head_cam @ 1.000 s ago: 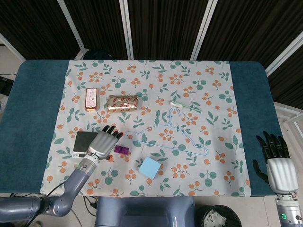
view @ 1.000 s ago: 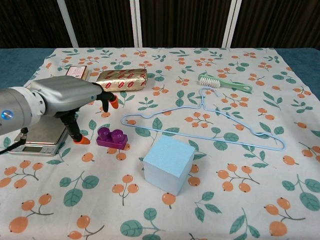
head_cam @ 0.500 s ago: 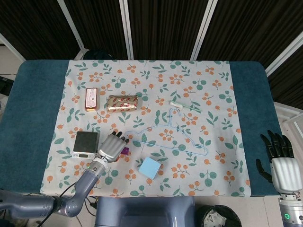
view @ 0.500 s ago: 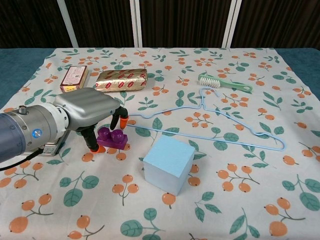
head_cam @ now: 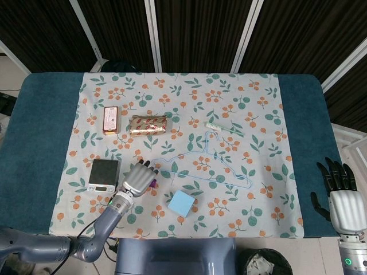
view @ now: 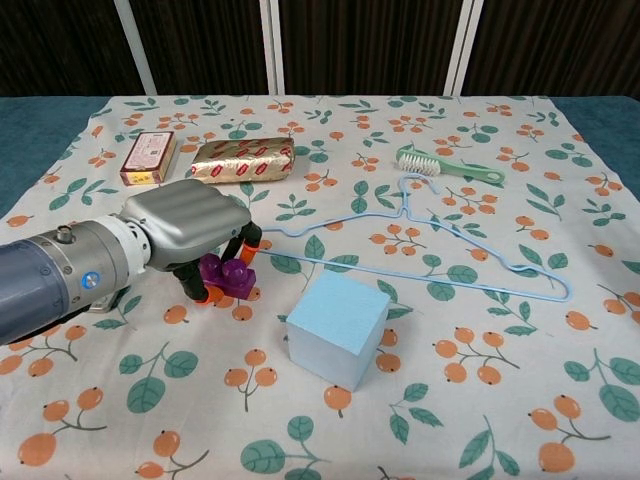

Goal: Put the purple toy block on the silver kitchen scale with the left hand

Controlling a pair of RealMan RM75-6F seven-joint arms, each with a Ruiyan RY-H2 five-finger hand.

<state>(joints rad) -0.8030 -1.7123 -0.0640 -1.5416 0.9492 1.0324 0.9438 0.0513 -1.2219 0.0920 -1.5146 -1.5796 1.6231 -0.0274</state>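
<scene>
scale [head_cam: 104, 173]: near the cloth's left edge, just left of the left hand, bare.
left hand [view: 190, 225]: fingers curled around the block, tips on the cloth beside it.
block [view: 228, 275]: purple, on the cloth under the left hand, right of the scale.
cube [view: 337, 328]: blue, near the cloth's front edge, just right of the block.
hanger [view: 420, 245]: blue, mid-cloth.
right hand [head_cam: 343, 197]: beyond the table's right edge, fingers apart, holding nothing.
</scene>
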